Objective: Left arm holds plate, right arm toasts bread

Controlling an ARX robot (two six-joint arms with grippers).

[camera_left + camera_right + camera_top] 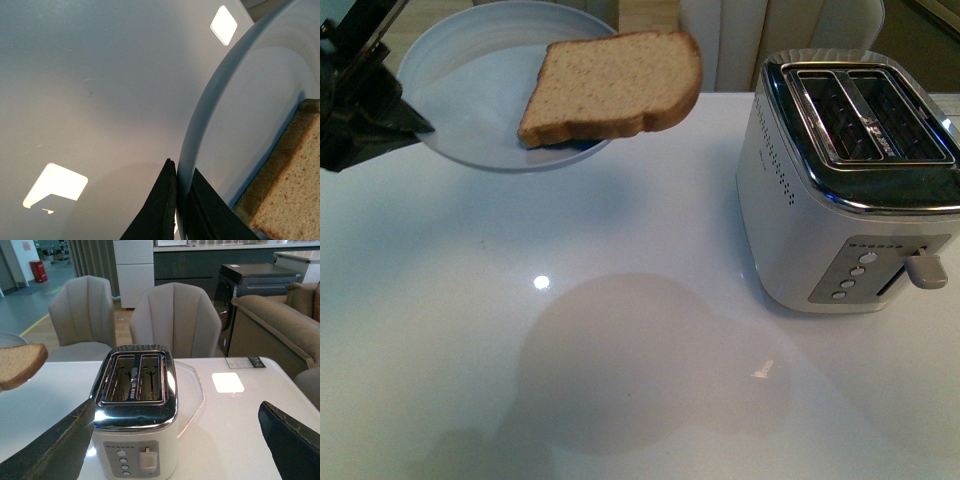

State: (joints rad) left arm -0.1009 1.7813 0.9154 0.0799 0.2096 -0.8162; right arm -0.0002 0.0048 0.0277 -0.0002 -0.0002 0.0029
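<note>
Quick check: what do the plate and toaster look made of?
The plate: likely glazed ceramic or melamine, smooth pale blue-grey with soft sheen. The toaster: glossy white body, plastic or painted metal, with a mirror-bright chrome-look top reflecting the room.

You are seeing the plate (470,90) hanging over the table's (640,350) far left corner, the left gripper (420,125) pinching its left rim. The bread (615,85) is lying on it, overhanging its right rim. The toaster (840,200) is standing by the right edge, chairs (175,315) sitting behind the far edge.
</note>
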